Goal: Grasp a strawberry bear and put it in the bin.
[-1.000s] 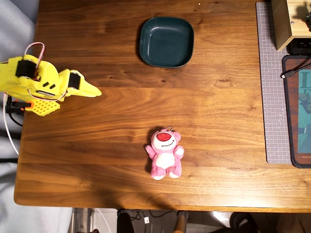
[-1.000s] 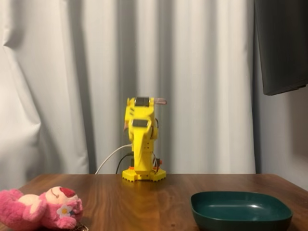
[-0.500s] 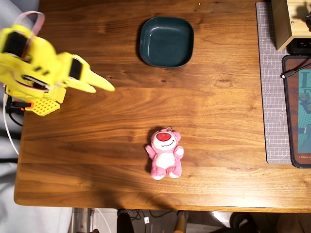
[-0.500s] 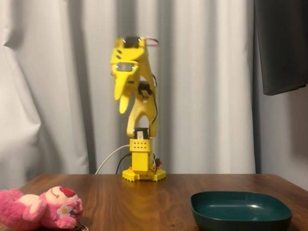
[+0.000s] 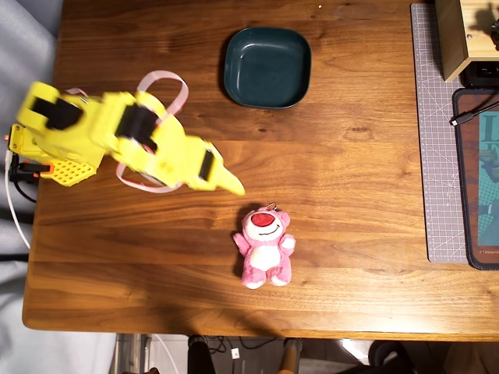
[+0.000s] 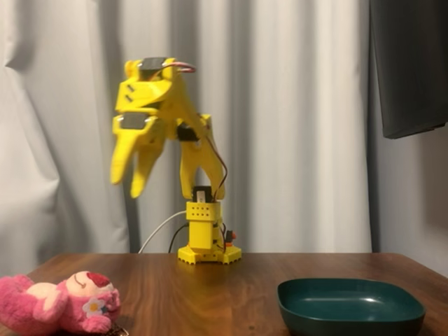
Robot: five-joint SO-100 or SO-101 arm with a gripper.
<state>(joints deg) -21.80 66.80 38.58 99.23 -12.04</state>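
Observation:
The strawberry bear (image 5: 265,245) is a small pink plush with a white belly and a red nose. It lies on its back near the table's front edge in the overhead view, and at the lower left in the fixed view (image 6: 56,304). The bin (image 5: 267,66) is a dark teal square dish, empty, at the far middle of the table; it shows at the lower right in the fixed view (image 6: 350,304). My yellow gripper (image 5: 234,187) hangs high above the table (image 6: 127,185), up and left of the bear. Its fingers stand slightly apart and hold nothing.
The arm's base (image 5: 31,148) is at the table's left edge in the overhead view. A grey cutting mat (image 5: 437,132), a wooden box (image 5: 460,35), a dark pad (image 5: 479,179) and a cable (image 5: 468,117) lie at the right side.

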